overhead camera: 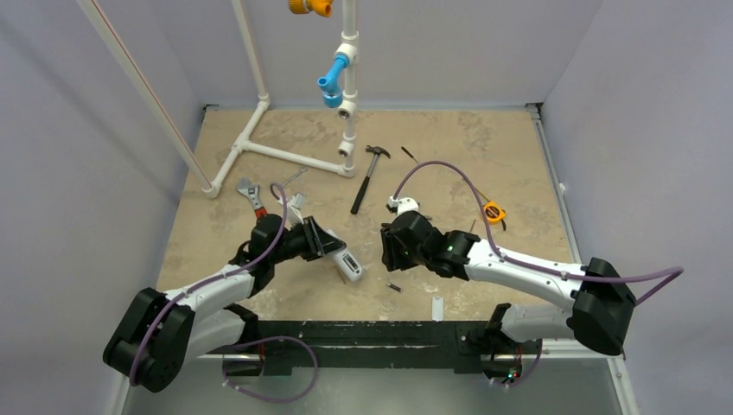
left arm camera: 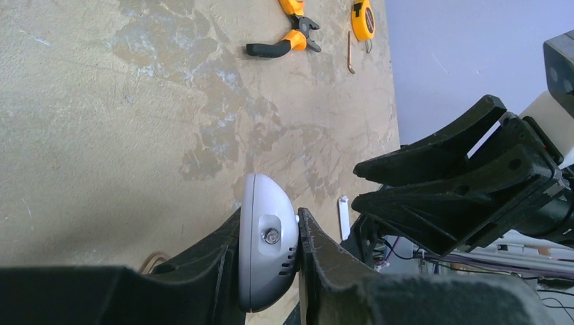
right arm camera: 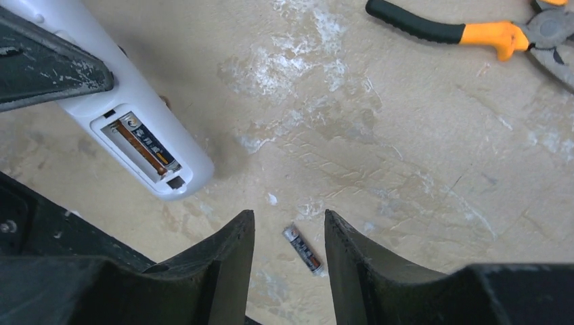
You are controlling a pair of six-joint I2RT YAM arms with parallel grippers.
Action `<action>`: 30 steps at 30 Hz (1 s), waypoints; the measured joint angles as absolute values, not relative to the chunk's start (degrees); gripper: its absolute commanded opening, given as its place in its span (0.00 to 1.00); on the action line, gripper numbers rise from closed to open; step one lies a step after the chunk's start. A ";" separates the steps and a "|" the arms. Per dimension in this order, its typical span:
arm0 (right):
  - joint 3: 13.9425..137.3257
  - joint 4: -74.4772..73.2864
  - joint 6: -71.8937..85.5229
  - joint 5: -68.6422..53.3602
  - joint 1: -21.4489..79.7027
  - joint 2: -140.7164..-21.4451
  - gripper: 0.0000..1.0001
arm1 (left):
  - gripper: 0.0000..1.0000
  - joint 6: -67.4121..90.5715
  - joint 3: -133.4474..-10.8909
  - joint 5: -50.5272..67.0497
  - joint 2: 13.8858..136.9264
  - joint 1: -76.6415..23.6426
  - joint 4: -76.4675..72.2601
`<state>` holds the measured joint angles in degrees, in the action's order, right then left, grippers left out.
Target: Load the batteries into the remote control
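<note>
My left jaws are shut tight on the remote [left arm camera: 269,271], pinching its long sides, with the rounded end sticking out past the tips and tilted down toward the desk [overhead camera: 484,147]. I cannot tell whether that end touches. The back of the remote faces my right wrist camera with the cover off. A seated battery [right arm camera: 150,145] lies in the open bay, and the slot beside it looks free, though it is too dark to be sure. To the right of the remote and well apart from it, the loose battery [right arm camera: 302,248] lies flat on the desk. It sits slantwise in the gap that my right wrist view shows between the tips. My right jaws are about half open with nothing in them, and they are not touching that battery. I judge the step in hand to be picking it up. I would turn the wrist until the pads face the battery's round sides, not its ends. Then I would come straight down, stop just short of scraping the desk, and close gently at mid-length, because a cylinder this small will roll or squirt out. I should note which end carries the cap before lifting, so it goes in the right way round. My left side should keep the bay steady and facing me. The cover [overhead camera: 437,308], further right near the desk's front edge, can wait.
</note>
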<state>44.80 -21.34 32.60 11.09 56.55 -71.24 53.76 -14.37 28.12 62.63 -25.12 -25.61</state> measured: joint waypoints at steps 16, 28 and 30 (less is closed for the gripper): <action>47.03 -28.73 36.40 14.35 56.55 -74.22 0.39 | 0.00 53.80 -8.80 33.21 65.17 -25.10 -45.43; 48.03 -32.16 49.17 15.46 56.55 -73.91 0.43 | 0.00 54.04 -5.91 36.23 70.67 -25.06 -61.28; 47.33 -31.77 52.12 15.05 56.55 -73.65 0.43 | 0.00 54.46 -5.26 36.71 72.62 -25.06 -65.34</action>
